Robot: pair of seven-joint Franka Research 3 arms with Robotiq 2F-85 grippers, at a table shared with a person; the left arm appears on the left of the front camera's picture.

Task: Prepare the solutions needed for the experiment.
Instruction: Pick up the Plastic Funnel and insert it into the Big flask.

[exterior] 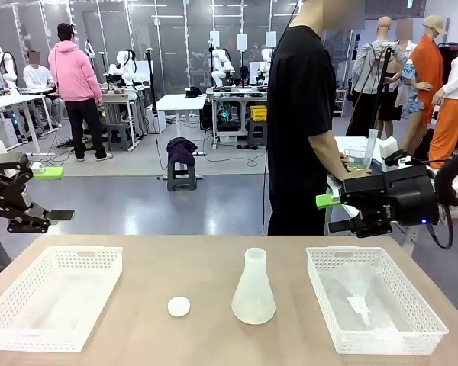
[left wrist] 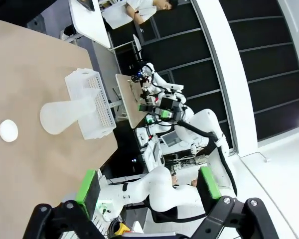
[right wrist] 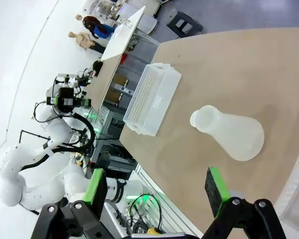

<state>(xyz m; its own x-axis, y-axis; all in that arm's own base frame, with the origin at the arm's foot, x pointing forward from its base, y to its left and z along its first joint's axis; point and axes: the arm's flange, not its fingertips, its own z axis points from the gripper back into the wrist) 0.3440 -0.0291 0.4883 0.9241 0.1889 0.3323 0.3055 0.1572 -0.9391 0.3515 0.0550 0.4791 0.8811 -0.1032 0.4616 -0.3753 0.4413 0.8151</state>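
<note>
A frosted conical flask [exterior: 253, 288] stands upright at the table's middle and looks empty; it also shows in the wrist views [left wrist: 65, 114] [right wrist: 231, 132]. A small white round cap [exterior: 179, 306] [left wrist: 8, 130] lies left of it. On a side table behind, by the person's hand, a clear beaker [exterior: 356, 160] holds a shallow pale yellowish layer, possibly the solutions. My left gripper [exterior: 55, 194] [left wrist: 148, 186] hovers open at the far left, above the table. My right gripper [exterior: 332, 213] [right wrist: 155, 188] hovers open at the far right. Neither holds anything.
A white mesh basket [exterior: 52, 297] [right wrist: 152, 99] sits front left. A second basket [exterior: 412, 320] [left wrist: 92, 107] at front right holds a clear funnel-like piece. A person in black [exterior: 301, 122] stands at the far edge, turned toward the side table.
</note>
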